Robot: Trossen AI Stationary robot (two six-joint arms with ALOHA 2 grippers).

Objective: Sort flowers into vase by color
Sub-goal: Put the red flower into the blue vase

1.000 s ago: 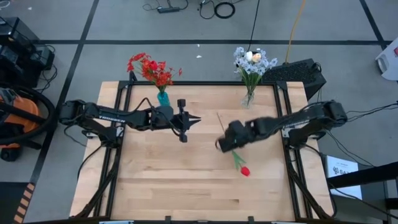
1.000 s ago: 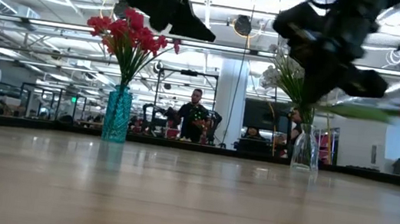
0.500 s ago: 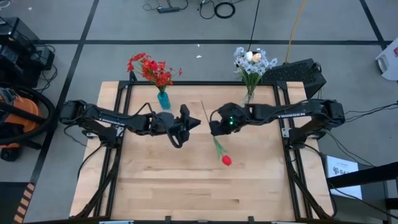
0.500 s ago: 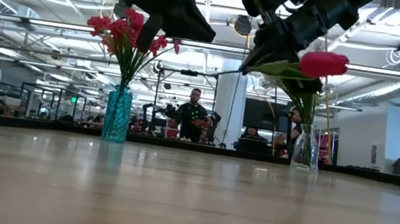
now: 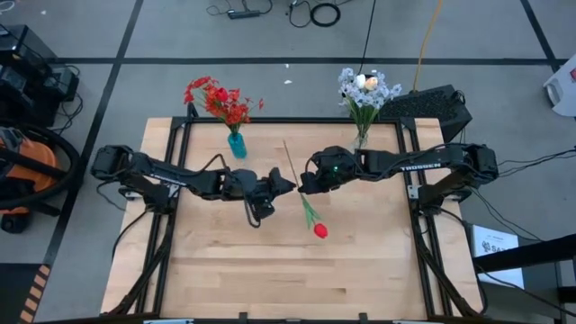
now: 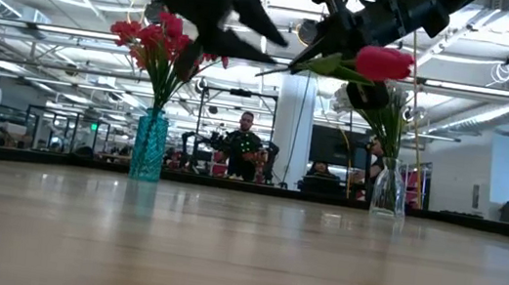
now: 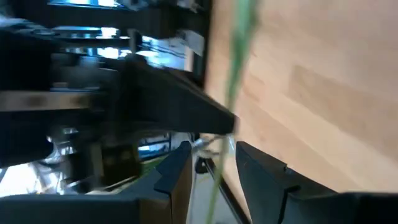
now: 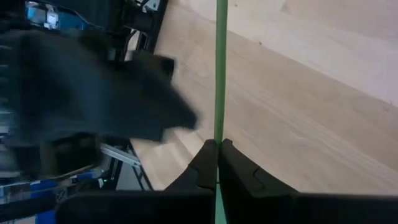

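At the left rear of the tabletop (image 5: 216, 270) a teal vase (image 5: 237, 144) of red flowers (image 5: 219, 99) is seen. The left pincer (image 5: 286, 184) is held spread, unclenched, its fingers (image 7: 180, 168) just short of the stem, not yet around it. A red tulip (image 5: 319, 230) is gripped mid-stem by the right pincer (image 5: 303, 185), clenched on it above the tabletop's middle. The clear vase (image 5: 359, 142) of pale flowers (image 5: 364, 90) stands at the right rear. A mistimed handover could let the thin stem slip and the tulip be dropped.
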